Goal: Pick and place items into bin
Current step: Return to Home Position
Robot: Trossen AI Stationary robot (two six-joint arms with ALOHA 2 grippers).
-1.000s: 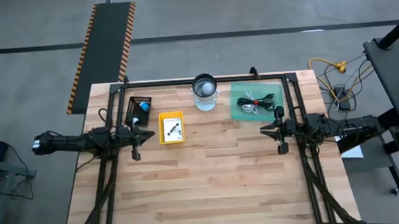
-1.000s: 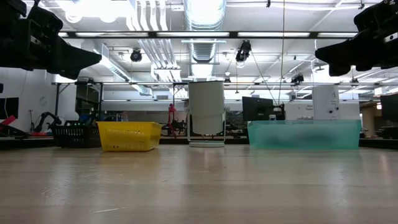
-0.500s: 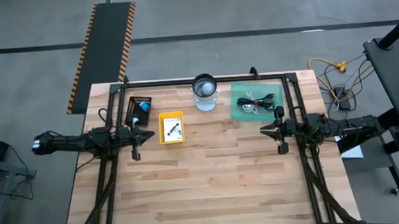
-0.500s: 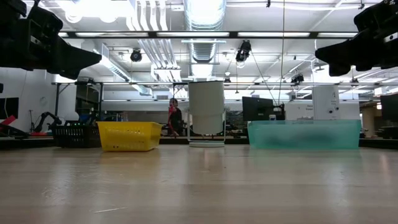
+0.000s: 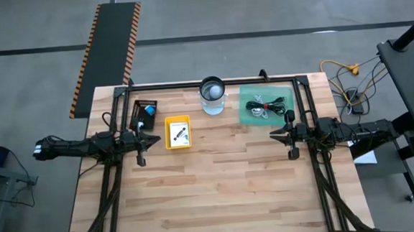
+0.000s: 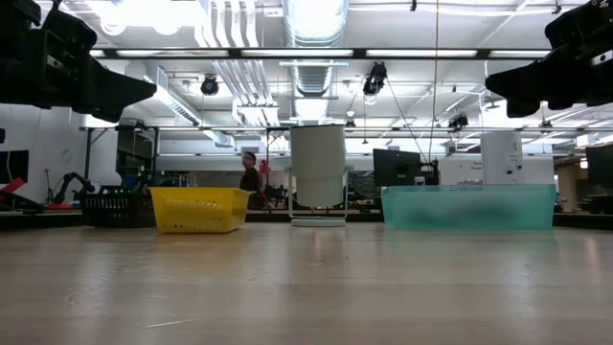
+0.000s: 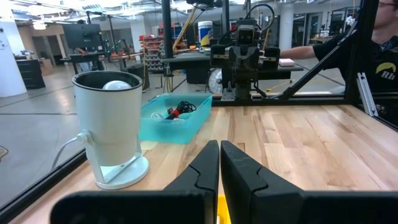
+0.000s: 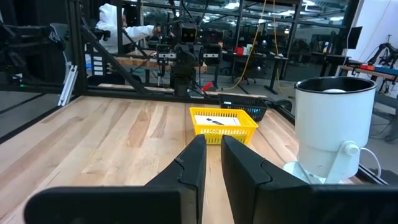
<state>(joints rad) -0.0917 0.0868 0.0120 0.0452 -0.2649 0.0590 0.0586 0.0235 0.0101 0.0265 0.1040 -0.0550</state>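
A teal tray (image 5: 247,93) at the table's far right holds the items: a black cable coil with a red tie (image 5: 275,110) and thin white and grey cables (image 5: 258,103). A yellow basket (image 5: 169,133) left of centre holds a white card (image 5: 180,133). A black bin (image 5: 138,114) holding a small blue object stands beside it. My left gripper (image 5: 154,140) hangs level above the table's left side, shut and empty (image 7: 219,158). My right gripper (image 5: 273,134) hangs level at the right, its fingers drawn almost together with nothing between them (image 8: 213,155).
A white cylindrical lamp (image 5: 213,94) stands at the far middle between the yellow basket and the teal tray. A black frame (image 5: 212,82) runs along the table's far edge and sides. Bare wood (image 5: 218,187) covers the near half. People show in the room beyond the table.
Both arms have kept still. In the low view a person far behind the table has walked toward the left.
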